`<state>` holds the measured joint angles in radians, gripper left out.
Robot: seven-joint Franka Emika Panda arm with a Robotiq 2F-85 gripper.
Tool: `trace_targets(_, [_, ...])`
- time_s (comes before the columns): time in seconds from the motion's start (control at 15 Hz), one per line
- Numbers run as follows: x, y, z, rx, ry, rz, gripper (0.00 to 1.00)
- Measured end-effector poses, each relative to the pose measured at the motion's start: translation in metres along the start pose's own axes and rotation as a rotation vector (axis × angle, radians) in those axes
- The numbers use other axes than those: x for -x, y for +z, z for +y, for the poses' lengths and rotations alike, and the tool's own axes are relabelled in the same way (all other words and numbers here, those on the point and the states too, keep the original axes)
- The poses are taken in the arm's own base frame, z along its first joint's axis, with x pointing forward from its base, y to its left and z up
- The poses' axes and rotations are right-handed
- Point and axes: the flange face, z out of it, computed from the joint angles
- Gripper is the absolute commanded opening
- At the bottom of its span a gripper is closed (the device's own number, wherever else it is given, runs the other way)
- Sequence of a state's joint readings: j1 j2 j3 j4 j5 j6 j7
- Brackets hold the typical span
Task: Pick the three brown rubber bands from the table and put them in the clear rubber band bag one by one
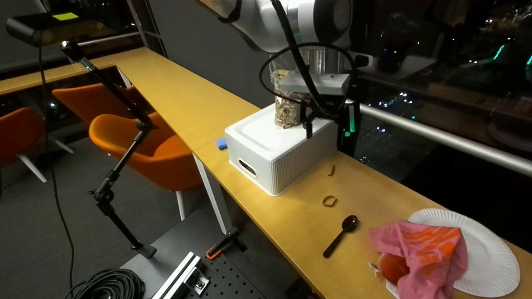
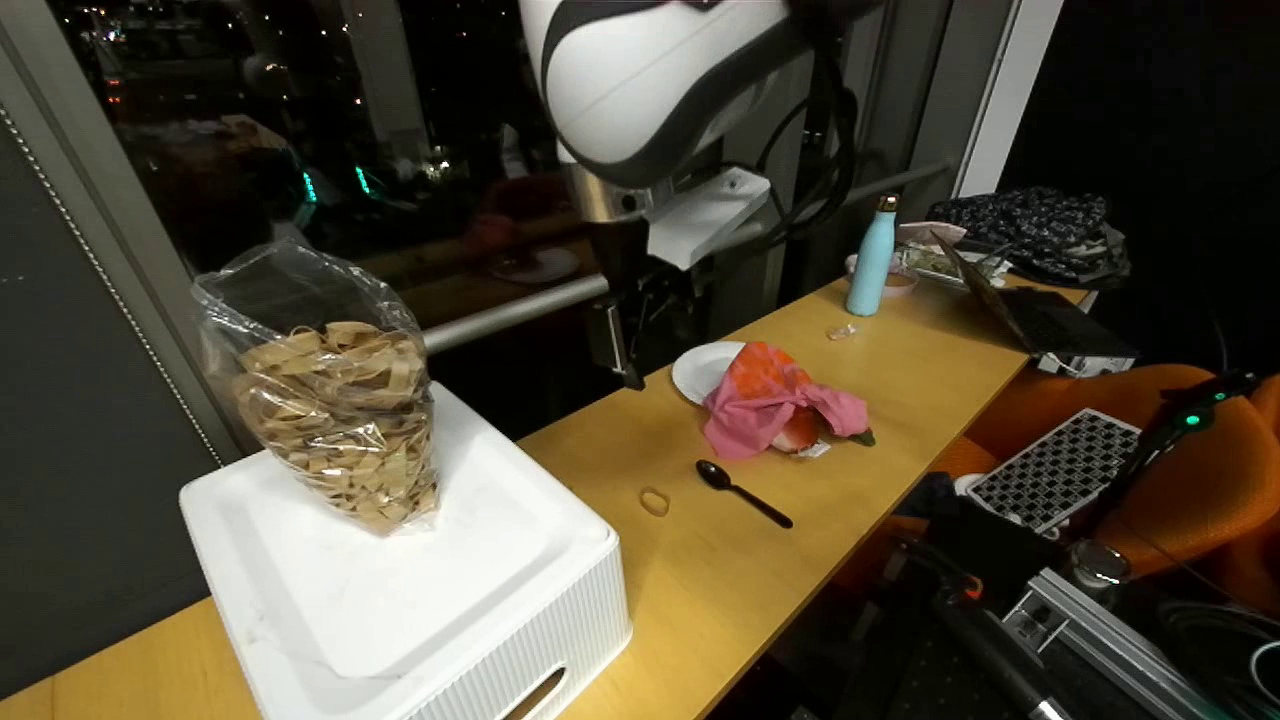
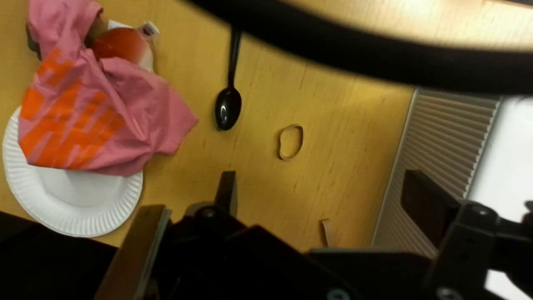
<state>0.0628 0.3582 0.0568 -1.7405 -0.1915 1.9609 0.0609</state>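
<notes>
Black spoon (image 3: pixel 228 100) lies between cloth (image 3: pixel 100 112) and rubber band (image 3: pixel 302 137).

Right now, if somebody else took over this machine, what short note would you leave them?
Fingers: wide open, holding nothing.
Where: one brown rubber band lies on the table near the black spoon; a second band is nearer the white box. The clear bag stands on that box.
Done: no third band shows loose; I cannot tell whether it is already bagged.
Left: put both visible bands into the bag, one by one.
</notes>
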Motion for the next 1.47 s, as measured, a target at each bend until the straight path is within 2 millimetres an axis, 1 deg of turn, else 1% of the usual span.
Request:
trace_targets(0.2, [-0.01, 0.034, -0.01, -0.034, -0.039, -0.004, 1.0])
trace_targets(0.47, [-0.008, 0.079, -0.015, -0.055, -0.054, -0.033, 1.0])
trace_targets(0.67, [-0.003, 0.109, -0.008, -0.06, -0.04, -0.011, 1.0])
trace_targets(0.87, [-0.005, 0.138, -0.002, -0.065, -0.027, 0.032, 1.0])
trace_targets(1.07, [-0.009, 0.163, -0.001, -0.07, -0.02, 0.069, 1.0])
trace_targets(1.2, [-0.012, 0.179, -0.005, -0.074, -0.023, 0.087, 1.0])
trace_targets(1.47, [-0.012, 0.211, -0.008, -0.078, -0.021, 0.078, 1.0])
